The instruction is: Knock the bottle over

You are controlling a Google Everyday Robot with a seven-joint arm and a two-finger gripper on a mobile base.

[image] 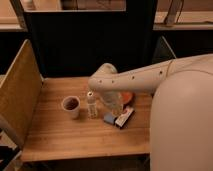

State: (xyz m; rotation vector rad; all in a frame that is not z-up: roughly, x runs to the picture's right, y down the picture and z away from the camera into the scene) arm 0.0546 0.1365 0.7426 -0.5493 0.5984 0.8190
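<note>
The bottle [91, 105] is small, slim and clear with a white cap. It stands upright on the wooden table [60, 135], just right of a white cup with dark contents [71, 106]. My arm reaches in from the right, with its wrist above and slightly right of the bottle. My gripper [112, 106] hangs down just right of the bottle, close to it. I cannot tell whether it touches the bottle.
A blue packet [109, 118] and a white-and-dark packet [124, 117] lie right of the bottle, below the gripper. An orange item [128, 97] lies behind the arm. A tall panel [17, 95] walls the table's left side. A dark panel stands behind.
</note>
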